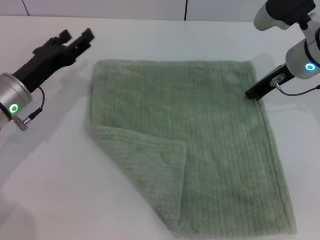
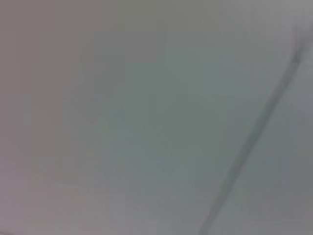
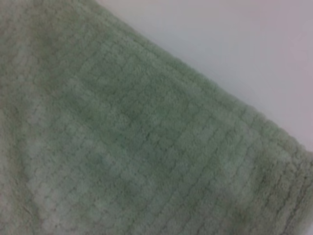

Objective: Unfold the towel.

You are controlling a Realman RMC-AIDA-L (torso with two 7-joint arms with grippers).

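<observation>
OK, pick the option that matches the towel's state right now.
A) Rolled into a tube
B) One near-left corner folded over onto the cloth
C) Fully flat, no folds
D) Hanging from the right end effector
B: in the head view the towel lies spread on the white table, with its near-left corner flap turned over on top of the cloth; neither end effector lifts it.

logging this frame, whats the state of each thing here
towel: lying flat on the table, near left corner folded over onto the cloth in a triangular flap
left gripper: raised above the bare table, left of the towel, holding nothing
right gripper: down at the towel's far right edge
table: white, towel spread on it
</observation>
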